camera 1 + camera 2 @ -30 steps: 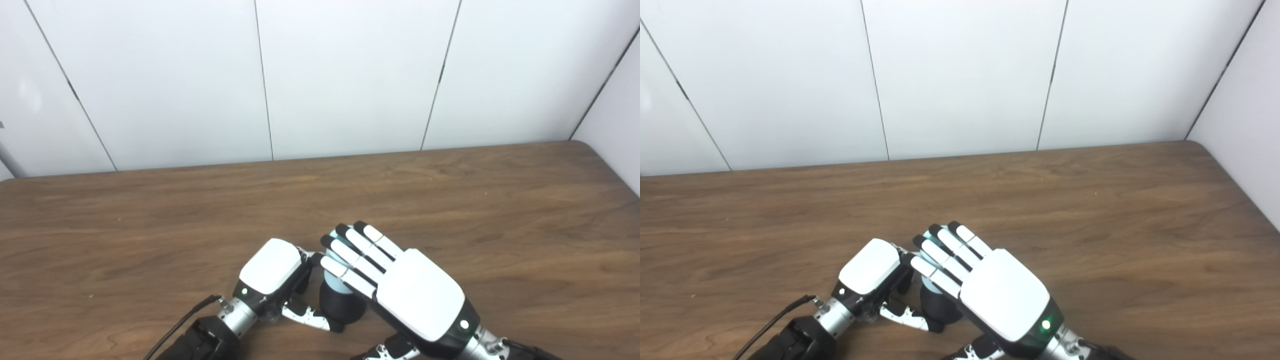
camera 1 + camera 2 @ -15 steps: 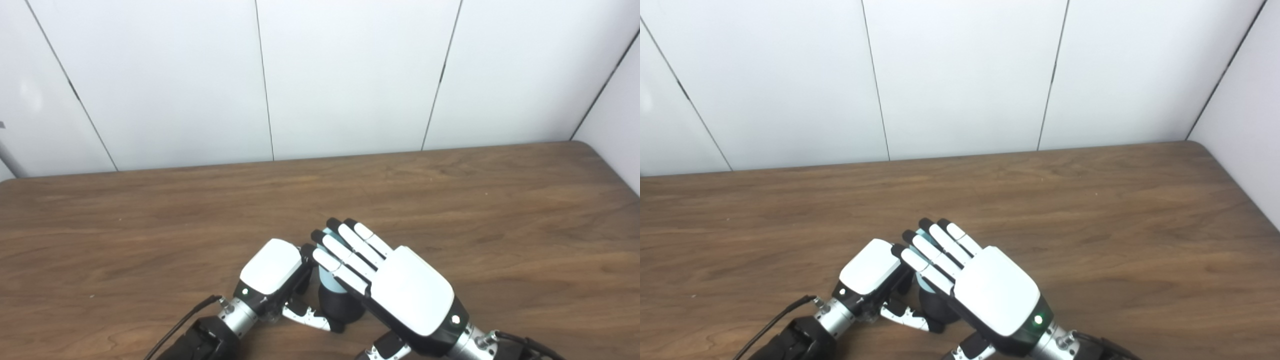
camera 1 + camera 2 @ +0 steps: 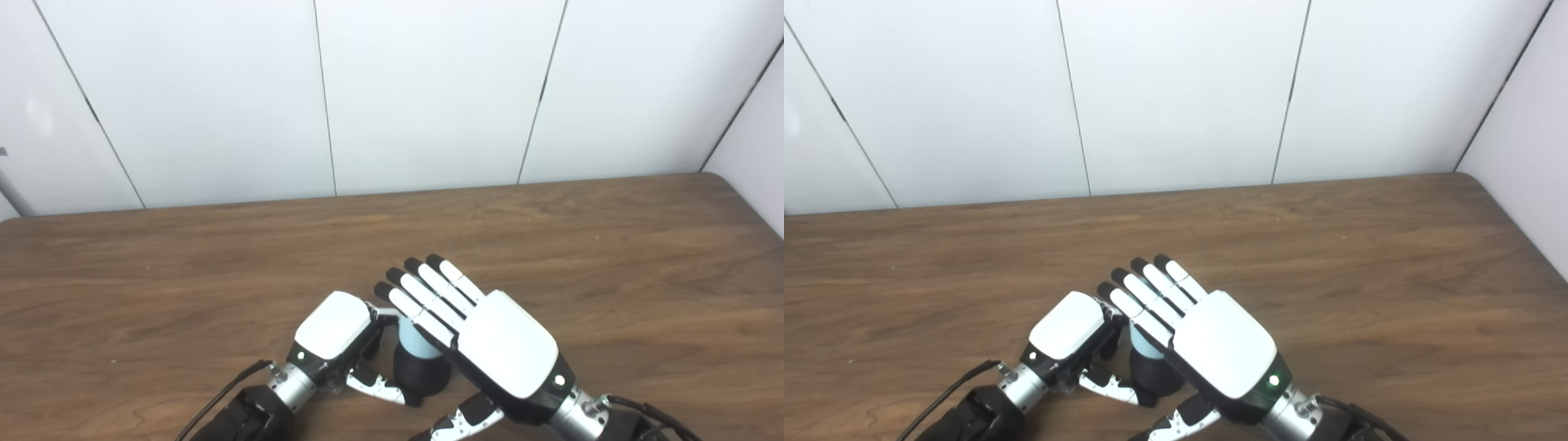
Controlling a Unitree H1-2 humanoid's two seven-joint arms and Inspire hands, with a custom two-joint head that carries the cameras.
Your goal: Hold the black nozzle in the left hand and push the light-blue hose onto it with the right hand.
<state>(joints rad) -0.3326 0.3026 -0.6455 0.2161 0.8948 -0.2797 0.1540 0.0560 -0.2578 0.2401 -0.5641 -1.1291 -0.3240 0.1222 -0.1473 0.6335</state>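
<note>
Near the front middle of the surface stands the nozzle, upright, with the hose seated on its top. The left hand is curled against the nozzle's left side, thumb reaching under its near edge, gripping it. The right hand lies over the hose from the right with fingers straight and spread, holding nothing; whether its palm touches the hose is hidden.

Judged from this, the risk is a sideways push: with a flat, unclosed hand, pressure off the hose's axis could tip the stack or pop the hose off, and the left grip, being one-sided, may let the nozzle slide right.

Room is generous far and to both sides on the bare wood; the near edge is close, so any slip toward the robot has little margin.
</note>
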